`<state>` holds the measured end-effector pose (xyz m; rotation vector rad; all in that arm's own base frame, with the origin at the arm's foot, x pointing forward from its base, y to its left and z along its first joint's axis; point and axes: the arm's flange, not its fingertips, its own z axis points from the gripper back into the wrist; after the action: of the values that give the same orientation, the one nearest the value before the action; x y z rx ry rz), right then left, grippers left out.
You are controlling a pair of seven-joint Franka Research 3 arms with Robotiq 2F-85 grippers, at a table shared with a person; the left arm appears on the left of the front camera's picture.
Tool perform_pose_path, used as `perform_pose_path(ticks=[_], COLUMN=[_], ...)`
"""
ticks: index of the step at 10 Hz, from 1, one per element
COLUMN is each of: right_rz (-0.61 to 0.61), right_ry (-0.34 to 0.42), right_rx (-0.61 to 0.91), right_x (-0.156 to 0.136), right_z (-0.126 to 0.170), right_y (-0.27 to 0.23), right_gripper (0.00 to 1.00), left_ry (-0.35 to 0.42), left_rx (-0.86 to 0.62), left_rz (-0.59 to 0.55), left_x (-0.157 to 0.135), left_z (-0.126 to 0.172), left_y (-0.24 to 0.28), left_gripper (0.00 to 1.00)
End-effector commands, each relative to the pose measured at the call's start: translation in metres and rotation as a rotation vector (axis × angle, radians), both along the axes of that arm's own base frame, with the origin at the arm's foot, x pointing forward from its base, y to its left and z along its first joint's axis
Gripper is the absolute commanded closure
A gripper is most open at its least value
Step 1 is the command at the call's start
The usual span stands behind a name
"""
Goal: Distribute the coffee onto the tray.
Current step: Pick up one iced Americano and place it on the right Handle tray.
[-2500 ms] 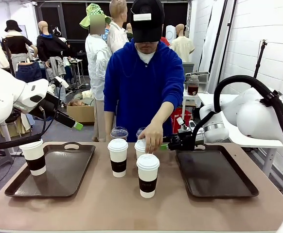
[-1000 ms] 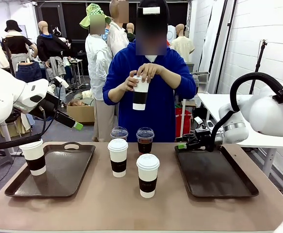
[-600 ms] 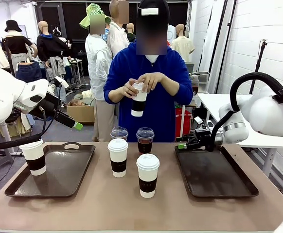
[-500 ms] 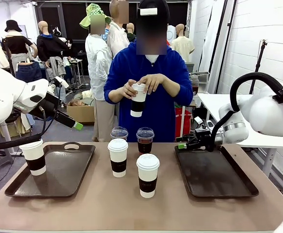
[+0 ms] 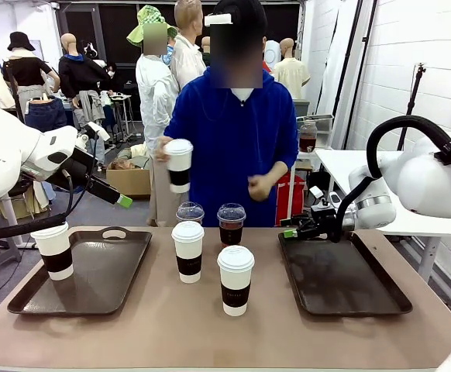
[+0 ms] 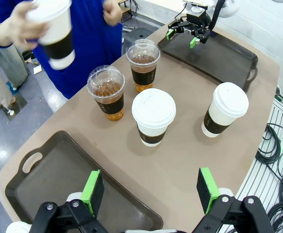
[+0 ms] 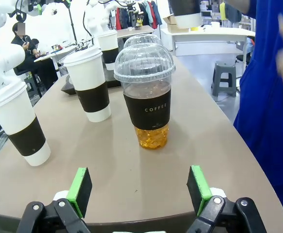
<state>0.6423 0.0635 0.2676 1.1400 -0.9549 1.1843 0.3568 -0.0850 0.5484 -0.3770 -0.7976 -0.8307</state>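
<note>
Gripper (image 7: 139,187) on right is sitting open; we are wanting it centred on right dome cup (image 7: 149,138) sleeve (image 7: 149,112), under lid (image 7: 145,60)

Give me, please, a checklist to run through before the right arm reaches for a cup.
1. Right jaws open, holding nothing: ok.
2. Dome cup upright in front of them: ok.
3. Right tray has room: ok.
4. Person touches no cup on the table: ok.
5. All cups set down: not ok; one paper cup is held in the air.
6. Left jaws open: ok.
</note>
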Motion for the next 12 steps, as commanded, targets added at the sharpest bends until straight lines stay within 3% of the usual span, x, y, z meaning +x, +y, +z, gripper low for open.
perform_pose_path(ticks=[1, 6, 12], right_rz=[0.0, 0.0, 0.011], right_ry=[-0.001, 0.0, -0.033], right_rx=[0.0, 0.0, 0.078], right_x=[0.0, 0.0, 0.008], right_z=[0.0, 0.0, -0.041], right_y=[0.0, 0.0, 0.045], right_gripper=[0.0, 0.0, 0.0], left_ry=[0.005, 0.005, 0.005], left_rx=[-0.014, -0.014, -0.014], left_rz=[-0.005, -0.005, -0.005], left_x=[0.0, 0.0, 0.0], left_z=[-0.001, -0.001, -0.001], left_y=[0.001, 0.001, 0.001], left_gripper=[0.0, 0.0, 0.0])
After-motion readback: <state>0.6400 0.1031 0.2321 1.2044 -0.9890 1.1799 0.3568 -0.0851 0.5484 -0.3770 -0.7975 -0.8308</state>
